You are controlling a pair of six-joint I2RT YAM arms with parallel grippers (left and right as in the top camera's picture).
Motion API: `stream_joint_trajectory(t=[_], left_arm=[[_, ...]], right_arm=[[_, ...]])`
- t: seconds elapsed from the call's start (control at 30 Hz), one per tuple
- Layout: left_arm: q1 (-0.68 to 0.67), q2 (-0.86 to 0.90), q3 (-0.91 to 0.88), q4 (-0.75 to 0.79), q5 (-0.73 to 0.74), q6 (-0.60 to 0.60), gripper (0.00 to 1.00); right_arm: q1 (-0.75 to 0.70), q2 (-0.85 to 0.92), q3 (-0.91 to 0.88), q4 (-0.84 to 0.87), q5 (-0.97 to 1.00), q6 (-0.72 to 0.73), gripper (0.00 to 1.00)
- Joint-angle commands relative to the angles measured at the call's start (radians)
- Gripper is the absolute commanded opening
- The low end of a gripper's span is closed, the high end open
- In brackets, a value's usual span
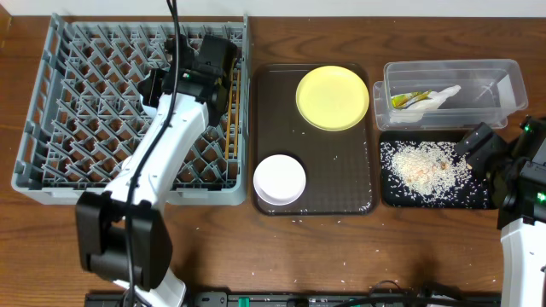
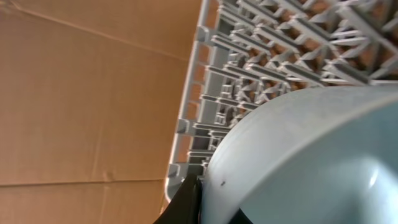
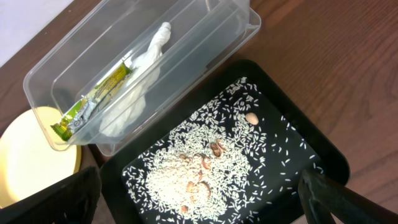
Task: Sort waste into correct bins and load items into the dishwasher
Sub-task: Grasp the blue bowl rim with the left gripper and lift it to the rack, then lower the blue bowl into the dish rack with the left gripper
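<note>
Close in at the left gripper [image 2: 211, 206], its dark fingers are clamped on the rim of the light blue bowl [image 2: 311, 155], one finger outside the wall and one inside, and the bowl is held tilted on edge just over the grey dish rack [image 2: 249, 56], whose pegs run away beyond the fingertips. From above that gripper sits over the rack's far corner, on the side next to the dark brown serving tray [image 1: 341, 170]. Off to its right on that tray lies the round yellow plate [image 1: 333, 98], and nearer the table's front edge the white bowl [image 1: 280, 179]. Over at the right gripper [image 3: 199, 179] the fingers stand wide apart with nothing between them, hanging above the glossy black tray [image 3: 292, 104]. Straight under the gap is a heap of loose white rice [image 3: 205, 165] with a few brownish bits in it. Just past the fingertips, touching the black tray's far side, stands the clear tub [image 3: 205, 68], holding the crumpled napkin [image 3: 134, 87] and, beside it, the yellow-green wrapper [image 3: 99, 99]
</note>
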Motion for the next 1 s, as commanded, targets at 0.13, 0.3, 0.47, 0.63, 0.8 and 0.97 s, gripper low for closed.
stream_joint_trajectory(t=[0.13,0.3,0.47,0.63,0.8,0.97], left_arm=[[0.005,0.134,-0.009,0.007,-0.169,-0.154,0.07],[-0.011,0.192,-0.009,0.016,-0.168,-0.163,0.07],[-0.053,0.229,-0.009,0.016,-0.167,-0.177,0.07],[-0.1,0.231,-0.009,0.016,-0.164,-0.176,0.08],[-0.114,0.231,-0.009,-0.008,-0.166,-0.176,0.11],[-0.093,0.231,-0.009,-0.048,-0.225,-0.214,0.07]], right_arm=[[-0.006,-0.002,0.011,-0.002,0.014,-0.006,0.99],[-0.006,-0.002,0.011,-0.002,0.014,-0.006,0.99],[-0.006,-0.002,0.011,-0.002,0.014,-0.006,0.99],[-0.006,-0.002,0.011,-0.002,0.014,-0.006,0.99],[-0.006,-0.002,0.011,-0.002,0.014,-0.006,0.99],[-0.006,-0.002,0.011,-0.002,0.014,-0.006,0.99]])
